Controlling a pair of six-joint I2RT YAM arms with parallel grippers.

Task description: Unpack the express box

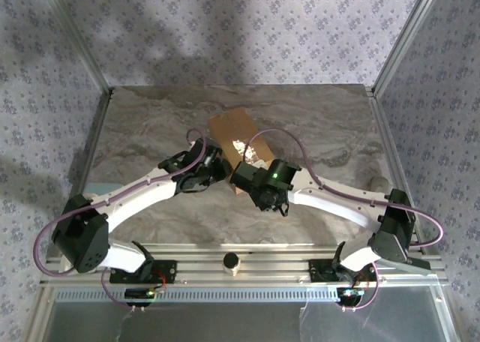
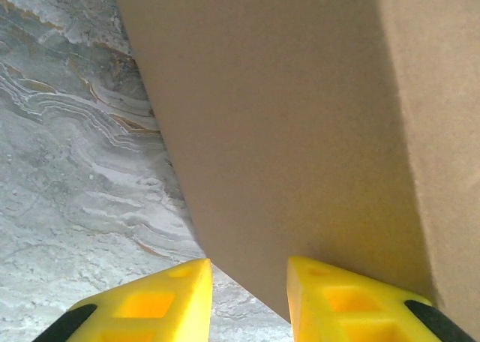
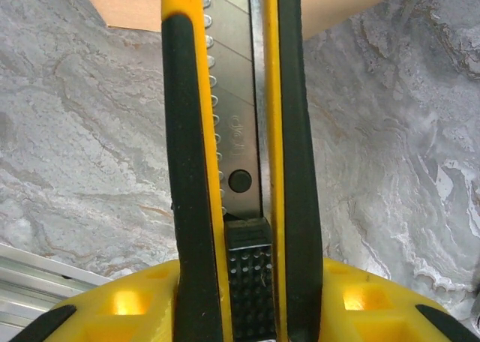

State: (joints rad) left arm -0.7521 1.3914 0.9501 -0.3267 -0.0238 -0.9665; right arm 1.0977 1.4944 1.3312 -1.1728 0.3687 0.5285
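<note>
Nearest, the two bases sit at the table (image 1: 337, 124) edge, shoulders set wide, white forearms angling inward to meet mid-table

Left arm (image 1: 142, 188): elbow bent, forearm running up and to the right, wrist low over the surface. Left tool (image 2: 249, 273) moderately wide, yellow fingers (image 2: 169, 293) apart, gripping nothing; a lower edge of the express box (image 1: 234, 134) dips into the gap, the right-hand finger close against the cardboard, contact unclear

Right arm (image 1: 337, 196): forearm running up and to the left, wrist turned toward the box. Right tool (image 3: 247, 304) clamped on a yellow-and-black utility knife (image 3: 240, 132), steel blade showing in its channel, tip out of frame, aimed at the cardboard

Just beyond both tools, the box lies mid-table, turned at an angle, a shiny patch at its near end
</note>
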